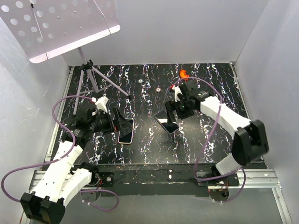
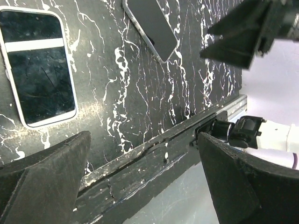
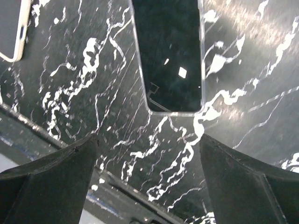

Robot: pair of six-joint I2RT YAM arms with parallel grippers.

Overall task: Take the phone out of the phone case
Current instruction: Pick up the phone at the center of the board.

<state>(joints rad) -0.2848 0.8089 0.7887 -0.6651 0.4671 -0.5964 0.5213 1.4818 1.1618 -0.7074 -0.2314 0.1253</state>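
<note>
Two flat dark slabs lie on the black marbled table (image 1: 149, 93). One is a glossy phone with a white rim (image 1: 126, 134) (image 2: 39, 70) (image 3: 11, 28), left of centre. My left gripper (image 1: 122, 124) (image 2: 144, 149) hovers over its near end, open and empty. The other slab has a clear rim like a phone case (image 1: 167, 122) (image 2: 152, 28) (image 3: 168, 56). Its inside is black, and I cannot tell whether a phone sits in it. Over this slab hangs my right gripper (image 1: 174, 112) (image 3: 148, 140), open, with nothing between its fingers.
A white perforated panel (image 1: 60, 25) on a tripod stand (image 1: 91, 74) overhangs the back left. A small orange object (image 1: 183, 73) lies at the back right. A scuffed black rail (image 1: 154, 175) (image 2: 154, 154) runs along the near edge. White walls close in the sides.
</note>
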